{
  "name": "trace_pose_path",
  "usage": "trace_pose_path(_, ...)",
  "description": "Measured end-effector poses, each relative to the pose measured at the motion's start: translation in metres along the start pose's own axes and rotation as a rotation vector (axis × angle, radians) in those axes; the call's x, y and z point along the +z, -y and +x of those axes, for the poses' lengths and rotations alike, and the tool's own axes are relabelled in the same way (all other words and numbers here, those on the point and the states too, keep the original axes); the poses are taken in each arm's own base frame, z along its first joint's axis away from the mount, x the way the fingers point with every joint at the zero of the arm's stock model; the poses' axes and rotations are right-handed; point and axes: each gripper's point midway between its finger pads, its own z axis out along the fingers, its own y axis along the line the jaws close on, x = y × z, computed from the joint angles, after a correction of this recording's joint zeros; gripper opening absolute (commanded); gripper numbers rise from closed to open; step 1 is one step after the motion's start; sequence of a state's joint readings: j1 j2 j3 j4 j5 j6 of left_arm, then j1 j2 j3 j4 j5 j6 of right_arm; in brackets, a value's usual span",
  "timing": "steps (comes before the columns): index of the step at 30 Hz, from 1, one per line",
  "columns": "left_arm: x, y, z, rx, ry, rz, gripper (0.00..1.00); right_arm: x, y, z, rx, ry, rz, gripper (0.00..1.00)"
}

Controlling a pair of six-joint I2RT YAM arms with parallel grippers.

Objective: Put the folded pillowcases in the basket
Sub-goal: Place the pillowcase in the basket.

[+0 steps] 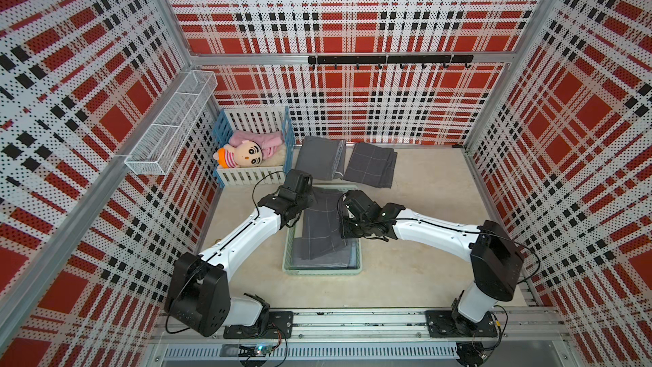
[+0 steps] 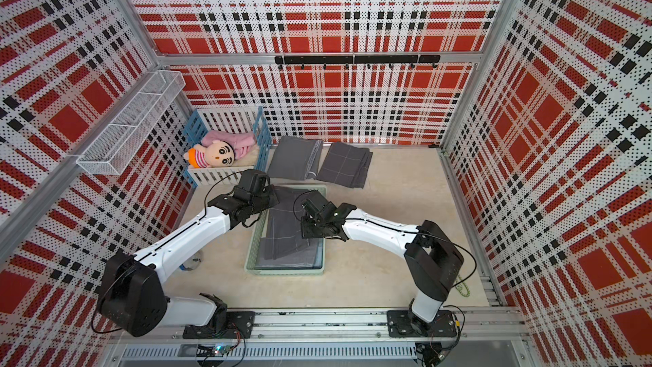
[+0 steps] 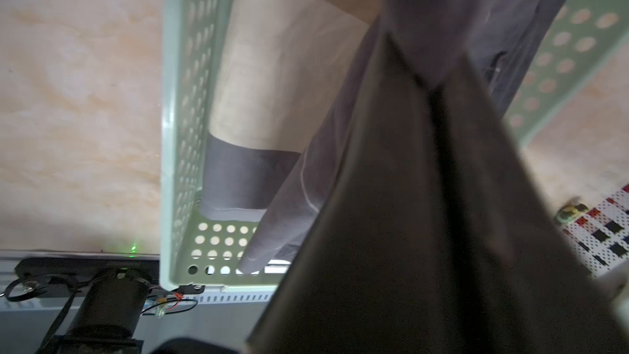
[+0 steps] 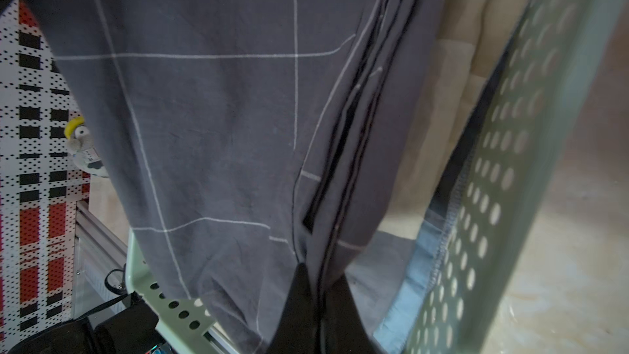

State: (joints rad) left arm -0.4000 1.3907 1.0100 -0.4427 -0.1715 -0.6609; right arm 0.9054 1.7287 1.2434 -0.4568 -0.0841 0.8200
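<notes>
L gripper (image 3: 432, 85) and R gripper (image 4: 318, 274) are each clamping the grey checked pillowcase (image 1: 323, 220), dangling it over the mint basket (image 1: 323, 270), lower end dipping inside onto another cloth (image 3: 238, 178). Placement looks underway; next move calls for lowering, then releasing.

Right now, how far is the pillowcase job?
Done: one grey cloth lies in the basket. In hand: left tool and right tool are shut on the checked pillowcase, hanging above the basket, lower end inside. Left: probably lower it and release.
</notes>
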Motion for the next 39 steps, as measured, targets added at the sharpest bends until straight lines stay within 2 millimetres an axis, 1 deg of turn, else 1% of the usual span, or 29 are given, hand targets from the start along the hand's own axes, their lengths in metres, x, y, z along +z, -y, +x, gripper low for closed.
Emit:
trace_pose_path(3, 0.009, -0.008, -0.001, 0.007, -0.010, -0.022, 0.00, 0.008, -0.005, -0.002, -0.004, -0.014, -0.009, 0.00)
trace_pose_path(5, 0.017, -0.012, 0.002, 0.020, -0.025, -0.038, 0.00, 0.012, -0.007, -0.002, -0.007, -0.021, -0.020, 0.00)
trace_pose_path(10, 0.034, -0.016, 0.010, 0.051, -0.055, -0.058, 0.00, 0.013, -0.009, 0.002, -0.015, -0.026, -0.019, 0.00)
trace_pose_path(13, 0.036, -0.016, 0.010, 0.063, -0.053, -0.056, 0.00, 0.013, -0.010, 0.005, -0.029, -0.024, -0.007, 0.00)
trace_pose_path(20, 0.034, -0.009, 0.001, 0.086, -0.020, -0.030, 0.00, 0.014, -0.014, 0.019, -0.087, -0.017, 0.043, 0.00)
trace_pose_path(26, 0.037, -0.006, 0.001, 0.091, -0.016, -0.016, 0.00, 0.014, -0.008, 0.021, -0.108, -0.012, 0.083, 0.00)
trace_pose_path(27, 0.039, -0.006, 0.002, 0.092, -0.020, -0.016, 0.00, 0.013, -0.007, 0.021, -0.107, -0.010, 0.089, 0.04)
trace_pose_path(28, 0.042, -0.007, 0.003, 0.092, -0.025, -0.019, 0.00, 0.013, -0.007, 0.021, -0.107, -0.009, 0.091, 0.14)
trace_pose_path(29, 0.044, -0.007, 0.005, 0.093, -0.031, -0.021, 0.05, 0.013, -0.006, 0.021, -0.105, -0.008, 0.093, 0.26)
trace_pose_path(30, 0.047, -0.008, 0.007, 0.094, -0.036, -0.024, 0.18, 0.013, -0.006, 0.021, -0.110, -0.009, 0.094, 0.27)
trace_pose_path(31, 0.049, -0.009, 0.009, 0.097, -0.041, -0.028, 0.28, 0.013, -0.005, 0.021, -0.113, -0.011, 0.096, 0.29)
trace_pose_path(32, 0.051, -0.012, 0.011, 0.095, -0.046, -0.036, 0.37, 0.013, -0.005, 0.022, -0.113, -0.014, 0.096, 0.35)
trace_pose_path(33, 0.053, -0.014, 0.013, 0.090, -0.049, -0.044, 0.39, 0.013, -0.005, 0.023, -0.117, -0.018, 0.098, 0.41)
trace_pose_path(34, 0.053, -0.016, 0.013, 0.086, -0.049, -0.050, 0.40, 0.013, -0.004, 0.024, -0.119, -0.021, 0.100, 0.48)
trace_pose_path(35, 0.054, -0.018, 0.014, 0.078, -0.049, -0.055, 0.40, 0.013, -0.003, 0.024, -0.122, -0.025, 0.103, 0.52)
trace_pose_path(37, 0.054, -0.020, 0.012, 0.075, -0.043, -0.062, 0.40, 0.012, -0.001, 0.026, -0.129, -0.033, 0.113, 0.58)
trace_pose_path(39, 0.054, -0.022, 0.010, 0.073, -0.037, -0.072, 0.41, 0.009, 0.002, 0.029, -0.137, -0.043, 0.124, 0.60)
